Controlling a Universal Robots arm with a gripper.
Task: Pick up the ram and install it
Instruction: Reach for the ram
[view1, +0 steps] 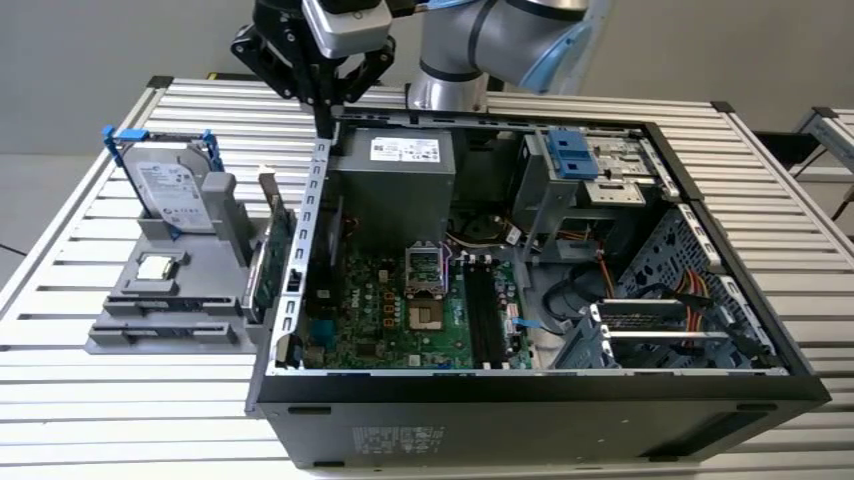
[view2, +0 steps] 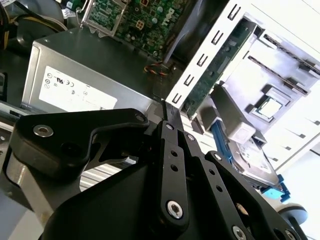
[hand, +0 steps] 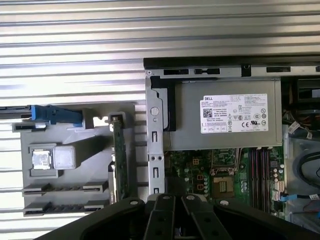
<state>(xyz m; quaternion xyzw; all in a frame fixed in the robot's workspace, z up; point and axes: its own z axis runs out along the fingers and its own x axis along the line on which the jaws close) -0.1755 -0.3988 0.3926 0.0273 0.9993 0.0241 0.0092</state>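
The ram (view1: 271, 262) is two thin dark sticks that stand on their long edges at the near end of a grey holder (view1: 167, 300), outside the computer case on the exterior view's left. It is also visible in both wrist views, as ram (hand: 118, 155) and ram (view2: 215, 75). My gripper (view1: 324, 125) hangs over the case's far corner, beyond the sticks and clear of them. Its black fingers (view2: 172, 122) are pressed together with nothing between them. The gripper (hand: 167, 192) sits over the case wall. Dark memory slots (view1: 483, 310) lie on the motherboard.
The open computer case (view1: 534, 400) lies on a slatted metal table, with a grey power supply (view1: 394, 180) at its far end. The holder also carries a silver drive in a blue frame (view1: 174, 190) and a small square chip (view1: 158, 267). Cables and a drive cage fill the case's right side.
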